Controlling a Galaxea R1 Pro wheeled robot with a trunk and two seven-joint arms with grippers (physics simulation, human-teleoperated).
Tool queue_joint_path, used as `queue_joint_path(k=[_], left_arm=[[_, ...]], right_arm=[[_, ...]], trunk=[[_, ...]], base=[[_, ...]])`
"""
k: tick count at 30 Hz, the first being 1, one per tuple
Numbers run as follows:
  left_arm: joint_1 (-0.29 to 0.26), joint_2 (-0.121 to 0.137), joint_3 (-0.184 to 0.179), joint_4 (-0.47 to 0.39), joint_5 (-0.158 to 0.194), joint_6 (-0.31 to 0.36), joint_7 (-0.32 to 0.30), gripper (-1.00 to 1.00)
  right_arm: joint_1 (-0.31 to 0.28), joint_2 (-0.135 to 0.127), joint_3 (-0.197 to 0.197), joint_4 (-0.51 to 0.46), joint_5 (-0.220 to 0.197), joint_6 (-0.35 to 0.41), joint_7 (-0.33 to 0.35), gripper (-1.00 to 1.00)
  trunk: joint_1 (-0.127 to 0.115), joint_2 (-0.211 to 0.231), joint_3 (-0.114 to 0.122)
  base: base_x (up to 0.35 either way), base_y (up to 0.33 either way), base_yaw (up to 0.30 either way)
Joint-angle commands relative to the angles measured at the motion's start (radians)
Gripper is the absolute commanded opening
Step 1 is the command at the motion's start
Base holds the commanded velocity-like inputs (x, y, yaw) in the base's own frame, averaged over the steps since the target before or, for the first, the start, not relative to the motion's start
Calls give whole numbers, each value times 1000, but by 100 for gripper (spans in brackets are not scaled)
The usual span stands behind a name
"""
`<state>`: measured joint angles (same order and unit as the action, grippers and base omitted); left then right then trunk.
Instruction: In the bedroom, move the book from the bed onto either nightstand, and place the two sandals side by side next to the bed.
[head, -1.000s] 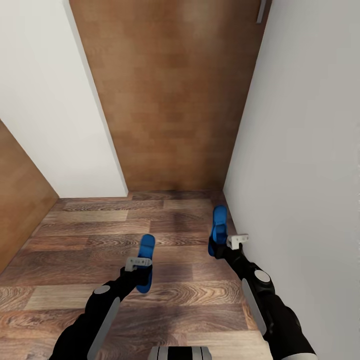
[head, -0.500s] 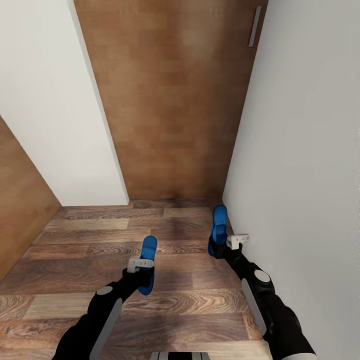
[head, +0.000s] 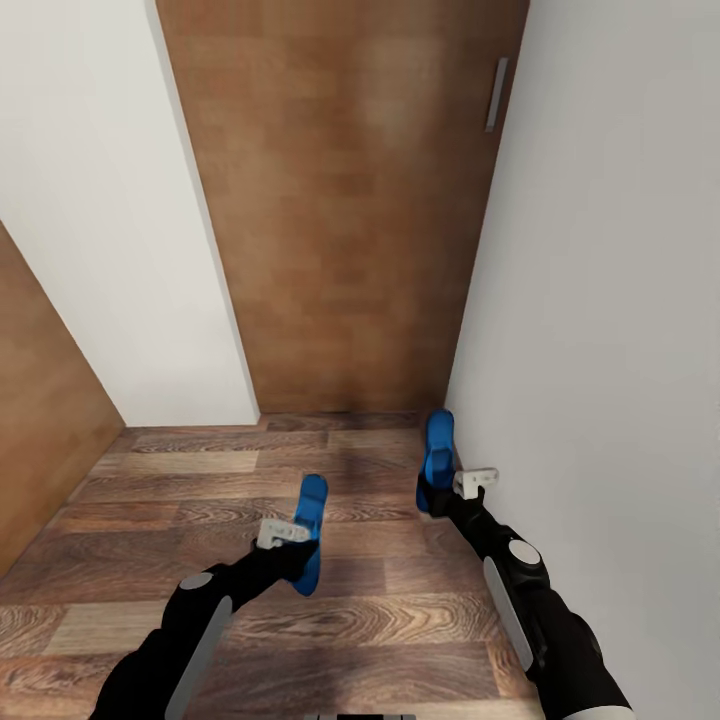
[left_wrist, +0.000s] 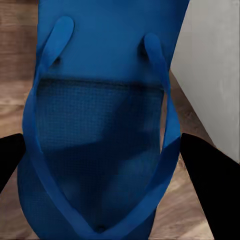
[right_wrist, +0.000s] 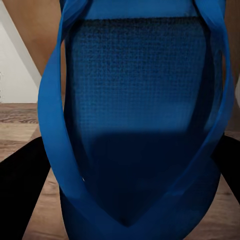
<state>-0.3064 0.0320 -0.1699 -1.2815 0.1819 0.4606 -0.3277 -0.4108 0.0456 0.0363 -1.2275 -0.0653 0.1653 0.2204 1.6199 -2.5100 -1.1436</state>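
Narrow passage: wood-plank floor (head: 150, 560), white walls, brown door (head: 350, 200) ahead. Transit step judged; bed, book, nightstand not sighted. Left gripper (head: 300, 545) closed on left sandal (head: 311, 530), right gripper (head: 437, 490) closed on right sandal (head: 437, 455). Arms held forward, low; right sandal close beside right wall (head: 600, 300). Next: door to be passed, wall cleared.

Two bright blue rubber flip-flop sandals, one at lower centre (head: 310, 533) and one right of centre (head: 437, 462); two black robot arms; one brown wooden door (head: 340, 200).
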Motion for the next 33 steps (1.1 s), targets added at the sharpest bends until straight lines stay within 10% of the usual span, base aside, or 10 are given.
queue_joint_path(k=[1, 7, 33], left_arm=[[-1, 8, 10, -1, 4, 6, -45, -100], [-1, 17, 71, -2, 1, 4, -120, -100], [-1, 18, 82, -6, 3, 5, -129, -100]], right_arm=[[0, 0, -1, -1, -7, 6, 4, -100], [0, 0, -1, -1, -7, 6, 4, -100], [0, 0, 0, 1, -9, 10, 12, -100]], trunk=[[-1, 0, 3], [-3, 1, 26], [-15, 7, 127]], base=[[0, 0, 0], [0, 0, 0], [0, 0, 0]])
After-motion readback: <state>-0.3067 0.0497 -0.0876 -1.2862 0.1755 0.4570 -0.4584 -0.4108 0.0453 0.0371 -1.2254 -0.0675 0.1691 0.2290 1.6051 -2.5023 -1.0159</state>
